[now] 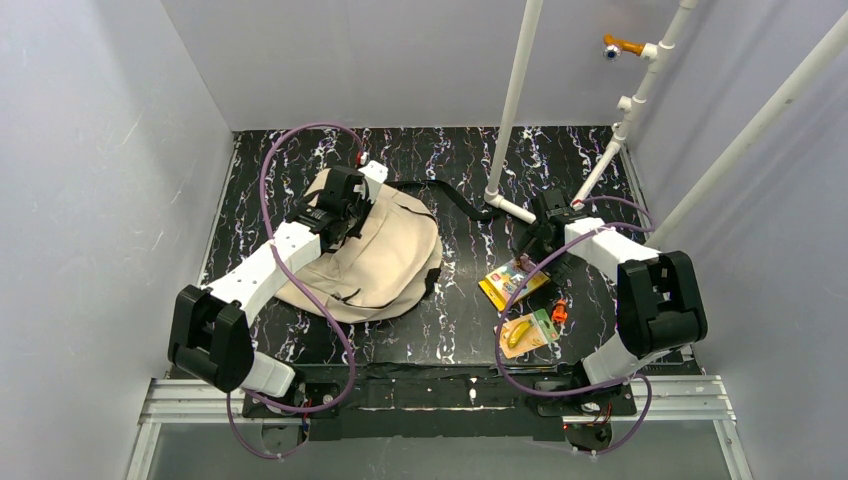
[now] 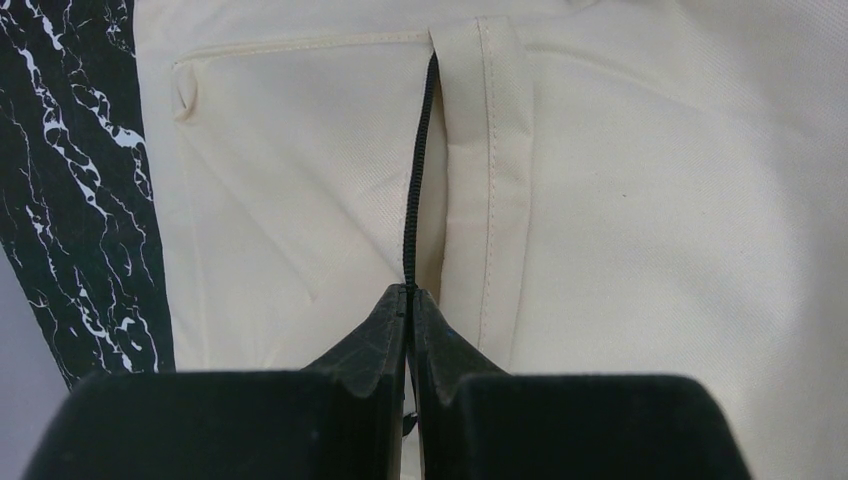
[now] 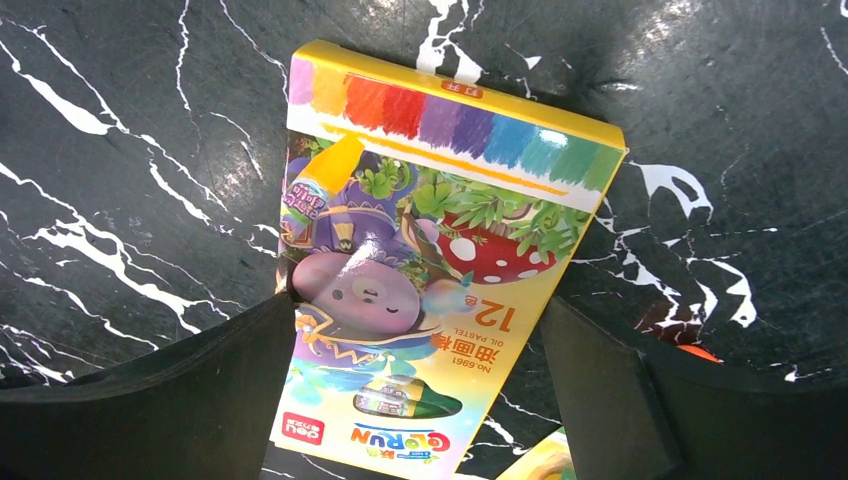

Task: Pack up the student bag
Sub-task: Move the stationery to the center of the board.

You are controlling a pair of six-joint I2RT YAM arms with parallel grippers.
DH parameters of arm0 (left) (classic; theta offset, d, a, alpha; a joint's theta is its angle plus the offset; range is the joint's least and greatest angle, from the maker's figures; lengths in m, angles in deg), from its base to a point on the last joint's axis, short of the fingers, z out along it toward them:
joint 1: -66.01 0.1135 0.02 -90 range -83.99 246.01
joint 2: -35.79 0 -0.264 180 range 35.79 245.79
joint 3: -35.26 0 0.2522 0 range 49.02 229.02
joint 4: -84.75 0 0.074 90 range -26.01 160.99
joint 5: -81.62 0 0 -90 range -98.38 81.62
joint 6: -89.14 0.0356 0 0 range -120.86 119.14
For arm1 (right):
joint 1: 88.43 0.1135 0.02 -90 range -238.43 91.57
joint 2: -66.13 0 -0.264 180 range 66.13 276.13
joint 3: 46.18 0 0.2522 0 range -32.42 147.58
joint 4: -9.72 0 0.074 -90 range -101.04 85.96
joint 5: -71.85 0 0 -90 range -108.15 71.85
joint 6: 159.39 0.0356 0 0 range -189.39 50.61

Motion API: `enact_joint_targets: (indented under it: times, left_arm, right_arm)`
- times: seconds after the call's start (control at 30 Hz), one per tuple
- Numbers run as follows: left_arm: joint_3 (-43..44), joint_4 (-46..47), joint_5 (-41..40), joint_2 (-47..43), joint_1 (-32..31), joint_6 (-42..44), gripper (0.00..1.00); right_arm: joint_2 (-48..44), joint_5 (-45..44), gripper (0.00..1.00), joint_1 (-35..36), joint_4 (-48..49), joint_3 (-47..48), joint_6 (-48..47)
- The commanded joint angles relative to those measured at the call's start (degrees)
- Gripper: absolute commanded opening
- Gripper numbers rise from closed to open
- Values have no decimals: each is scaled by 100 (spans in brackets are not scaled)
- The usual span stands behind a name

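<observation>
The student bag (image 1: 385,260), beige and soft, lies flat on the left half of the dark marbled table, its thin black strap (image 1: 455,195) trailing off to the right. My left gripper (image 1: 335,205) holds the bag's far side. In the left wrist view it (image 2: 410,292) is shut, its tips pinched together on the black zipper (image 2: 420,150) that runs up the beige cloth (image 2: 650,200). My right gripper (image 3: 418,302) stands open over a yellow oil pastel box (image 3: 430,260), one finger at each long side. From above the box (image 1: 513,281) lies right of the bag.
A card with a banana picture (image 1: 528,332) and a small orange object (image 1: 558,312) lie near the right arm's base. White pipes (image 1: 512,110) stand at the back right, their foot (image 1: 500,203) on the table. Grey walls enclose three sides.
</observation>
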Motion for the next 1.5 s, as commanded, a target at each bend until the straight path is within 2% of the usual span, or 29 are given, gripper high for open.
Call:
enact_joint_targets:
  times: [0.0, 0.03, 0.13, 0.2, 0.23, 0.27, 0.3, 0.4, 0.43, 0.53, 0.6, 0.67, 0.8, 0.97, 1.17, 1.47]
  left_arm:
    - [423, -158, 206, -39, -83, -39, 0]
    - [497, -230, 222, -17, -83, -120, 9]
    - [611, -349, 282, -25, -83, -335, 50]
    - [660, -393, 456, -117, -95, -448, 66]
    - [672, -391, 586, -199, -130, -527, 82]
    - [675, -376, 738, -307, -216, -587, 91]
    - [664, -334, 946, -419, -361, -619, 96]
    - [270, 307, 1728, -676, -1042, -929, 98]
    - [165, 560, 1961, -658, -1202, -1271, 98]
    - [-123, 1415, 2389, -351, -1556, -2346, 98]
    - [-89, 1725, 2134, 64, -1982, -2495, 98]
    - [156, 1732, 1616, 588, -2386, -2423, 98]
    - [717, 1538, 1266, 1765, -2661, -2185, 98]
    - [1290, 1352, 995, 2741, -2802, -1826, 98]
    - [1794, 1151, 848, 3322, -2938, -1716, 98]
    - [2011, 969, 694, 3485, -3108, -1592, 98]
  right_arm:
    - [240, 240, 98, -34, 132, 138, -178]
    - [303, 381, 98, -22, 126, 191, -334]
    - [376, 1032, 98, 135, 240, 268, -752]
    - [256, 1304, 98, 384, 332, 302, -946]
    - [180, 1403, 98, 527, 395, 327, -1054]
    - [109, 1551, 98, 654, 395, 365, -1144]
    - [43, 1658, 98, 735, 364, 407, -1248]
    - [-163, 1884, 98, 783, 132, 548, -1595]
    - [-259, 1657, 98, 783, -70, 635, -1708]
    - [-620, 119, 98, 653, -941, 931, -1783]
    - [-942, -641, 98, 352, -1225, 878, -1661]
    - [-1351, -821, 98, -121, -1132, 530, -1605]
    - [-2021, -355, 98, -1090, -711, -128, -1757]
    - [-2253, -30, 98, -1705, -575, -329, -2048]
    - [-2026, 552, 98, -1753, -326, -427, -2102]
    - [-1699, 974, 98, -1766, -235, -502, -2192]
